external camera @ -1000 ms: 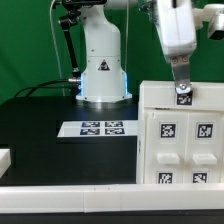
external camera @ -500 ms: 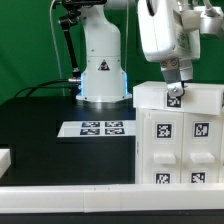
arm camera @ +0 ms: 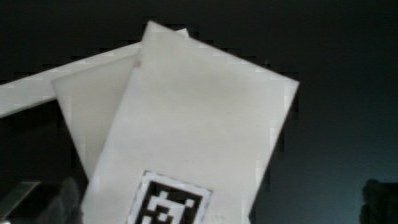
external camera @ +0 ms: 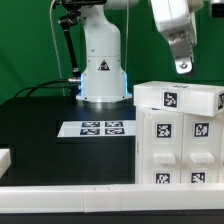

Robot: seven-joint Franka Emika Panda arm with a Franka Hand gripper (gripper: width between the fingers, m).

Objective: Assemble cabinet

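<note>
The white cabinet [external camera: 180,145] stands at the exterior view's right, with several tags on its front blocks. A white top panel [external camera: 180,98] with tags lies flat across it. My gripper [external camera: 181,68] hangs just above this panel, apart from it, and holds nothing. In the wrist view the panel [arm camera: 196,110] fills the middle, with a tag [arm camera: 171,200] low down. My gripper [arm camera: 199,210] looks down on it; its fingers are dim at the two lower corners, wide apart.
The marker board [external camera: 100,129] lies on the black table in front of the arm's white base [external camera: 103,70]. A white rail [external camera: 60,172] runs along the front edge. A small white piece [external camera: 5,158] sits at the exterior view's left.
The gripper was down at the cabinet's top with the tagged panel. The panel now lies flat on the cabinet and the gripper has let go and risen.
</note>
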